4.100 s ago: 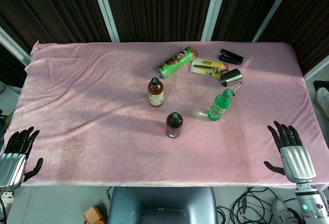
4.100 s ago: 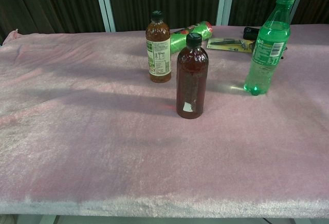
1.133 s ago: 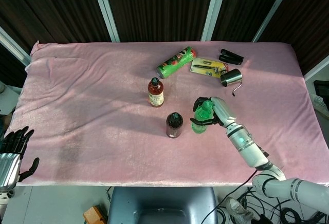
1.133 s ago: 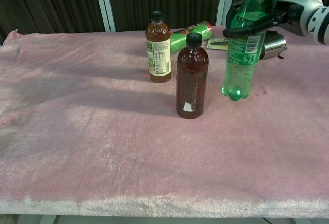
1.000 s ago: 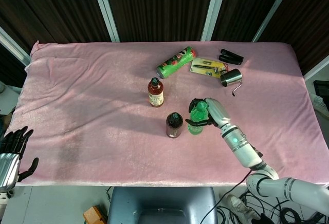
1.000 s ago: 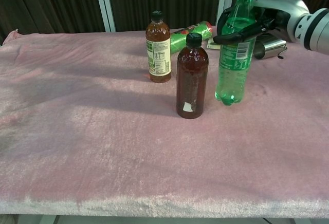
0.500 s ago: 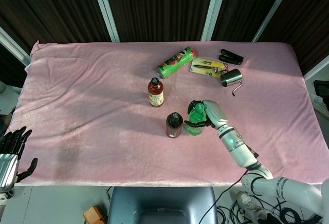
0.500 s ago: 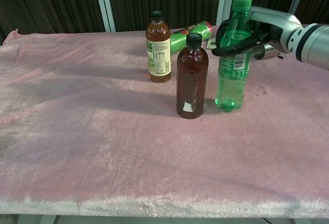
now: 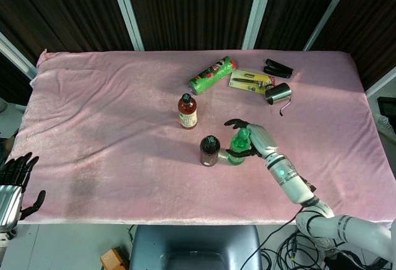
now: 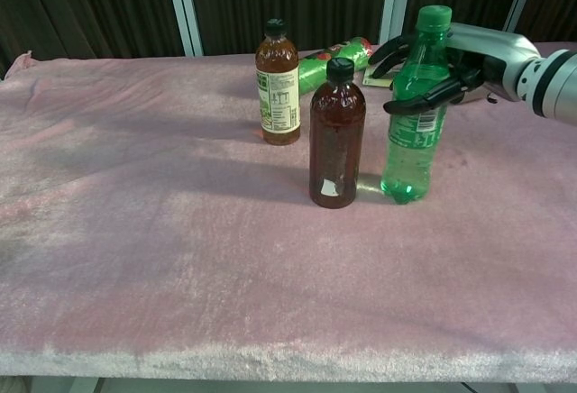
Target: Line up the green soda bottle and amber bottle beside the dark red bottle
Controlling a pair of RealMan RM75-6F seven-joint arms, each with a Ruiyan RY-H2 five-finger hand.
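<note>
With loosened fingers (image 10: 416, 102) around the upright green plastic soda bottle (image 10: 414, 114) at 3 o'clock of the dark red glass bottle (image 10: 337, 136), the right hand (image 10: 451, 64) should release straight back, avoiding a tip.

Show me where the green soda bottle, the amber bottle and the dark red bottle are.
green soda bottle (image 10: 412, 141), chest view, on its label.
amber bottle (image 10: 278, 95), chest view, on its white label.
dark red bottle (image 10: 337, 141), chest view, mid-body.

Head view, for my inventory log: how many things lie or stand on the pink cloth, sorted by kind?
Bottles: 3 (green soda bottle, amber bottle, dark red bottle)
Snack can: 1
Carded tool pack: 1
Metal cup: 1
Black object at the far edge: 1
Total: 7
</note>
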